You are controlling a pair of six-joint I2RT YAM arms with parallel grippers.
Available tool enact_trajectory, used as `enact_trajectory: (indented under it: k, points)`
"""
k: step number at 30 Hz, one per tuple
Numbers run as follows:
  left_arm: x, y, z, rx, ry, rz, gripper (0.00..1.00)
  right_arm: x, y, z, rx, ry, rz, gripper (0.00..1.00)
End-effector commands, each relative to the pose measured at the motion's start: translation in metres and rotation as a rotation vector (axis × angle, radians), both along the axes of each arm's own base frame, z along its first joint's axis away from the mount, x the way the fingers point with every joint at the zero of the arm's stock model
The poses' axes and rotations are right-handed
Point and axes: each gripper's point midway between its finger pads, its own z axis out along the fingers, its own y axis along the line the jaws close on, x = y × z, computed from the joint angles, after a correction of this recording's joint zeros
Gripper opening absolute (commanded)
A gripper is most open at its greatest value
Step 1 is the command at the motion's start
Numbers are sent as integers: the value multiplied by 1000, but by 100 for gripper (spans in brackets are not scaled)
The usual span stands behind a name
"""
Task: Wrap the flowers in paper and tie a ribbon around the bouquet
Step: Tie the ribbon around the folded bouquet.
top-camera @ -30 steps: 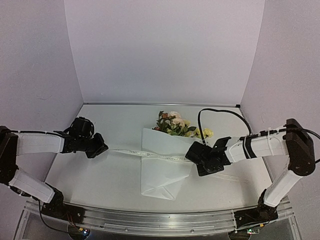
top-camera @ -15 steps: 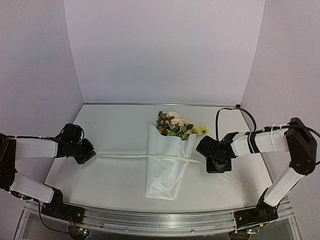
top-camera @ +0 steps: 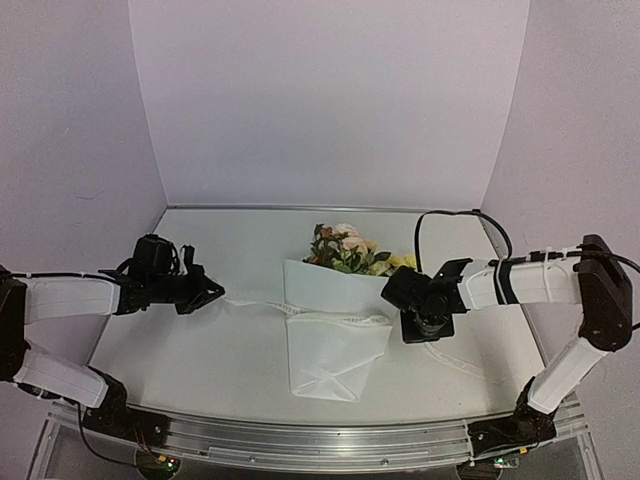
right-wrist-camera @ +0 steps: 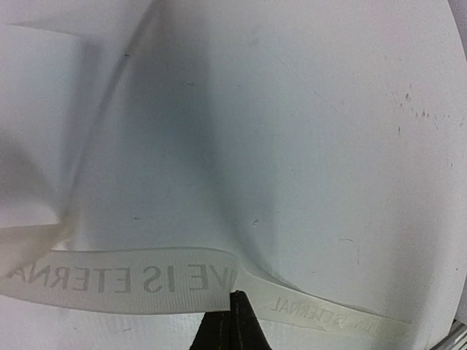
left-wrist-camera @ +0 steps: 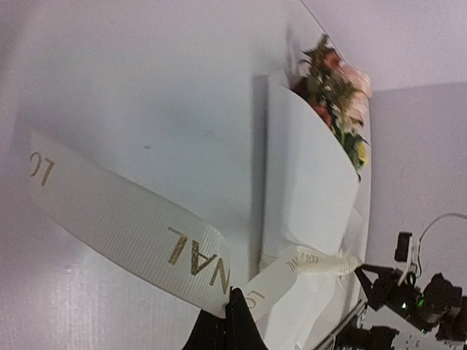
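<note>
Pinching one end of the ribbon (top-camera: 258,303), the left gripper (top-camera: 212,292) is raised over the left side of the table (top-camera: 190,370), its jaws pressed together on the band. In the left wrist view the closed tips (left-wrist-camera: 232,324) meet the ribbon (left-wrist-camera: 139,222) where it folds, gold-brown lettering showing along its length. From there the ribbon runs rightward across the bare tabletop to the bouquet (top-camera: 335,300), which lies near the middle of the table. The white paper (top-camera: 330,350) sheathes the stems, its folded narrow end toward the near edge, and the flowers (top-camera: 348,250) poke out at the far end, pink, cream and yellow among green leaves. The ribbon crosses the paper about halfway down, slightly puckered there. Just to the right of the paper, the right gripper (top-camera: 395,292) is clamped shut on the ribbon too; its wrist view shows the closed tips (right-wrist-camera: 232,321) gripping the lettered band (right-wrist-camera: 117,281) at its edge. A loose tail of ribbon trails on the table to the right.
</note>
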Motion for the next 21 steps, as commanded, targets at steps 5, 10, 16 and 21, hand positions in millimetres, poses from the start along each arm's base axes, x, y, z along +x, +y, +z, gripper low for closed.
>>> enact_trajectory:
  k: [5,10,16,21]
  points:
    - [-29,-49,50,-80,-110,-208,0,-4,21,19,40,-41,32,0]
    - [-27,6,-7,134,70,50,0,-7,-3,14,-47,-46,-26,0]
    - [-30,110,-69,184,275,424,0,2,-53,3,-80,-1,-205,0]
    - [-20,155,-82,177,330,595,0,6,-76,5,-45,-5,-320,0]
